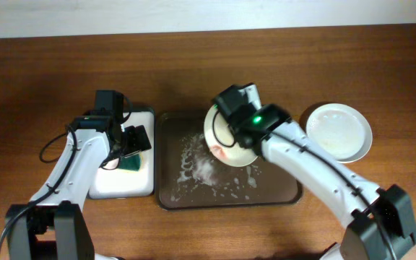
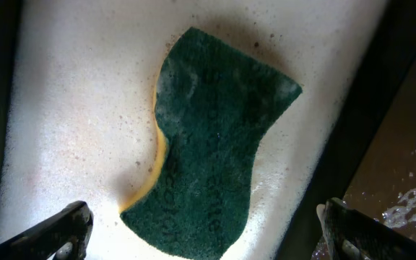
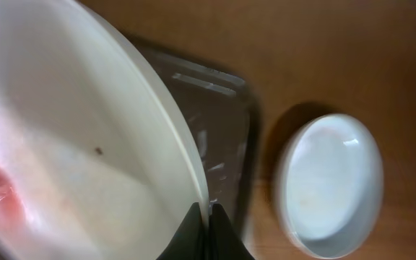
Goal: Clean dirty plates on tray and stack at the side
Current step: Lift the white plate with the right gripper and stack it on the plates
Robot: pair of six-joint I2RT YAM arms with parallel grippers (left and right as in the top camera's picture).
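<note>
My right gripper [image 1: 234, 130] is shut on the rim of a plate [image 1: 221, 143] with a red sauce smear and holds it tilted above the dark brown tray [image 1: 291, 193]. In the right wrist view the jaws [image 3: 209, 217] pinch the plate's rim [image 3: 85, 144]. A clean white plate [image 1: 339, 131] sits on the table right of the tray, also in the right wrist view [image 3: 328, 184]. My left gripper [image 1: 126, 150] is open above a green sponge [image 2: 215, 137]; its fingers [image 2: 206, 231] straddle the sponge. A third plate is not in view.
The sponge lies in a small white-lined tray [image 1: 121, 184] left of the brown tray. Foamy water is spread over the brown tray's floor [image 1: 208, 177]. The wooden table [image 1: 42, 79] runs to a white wall at the back.
</note>
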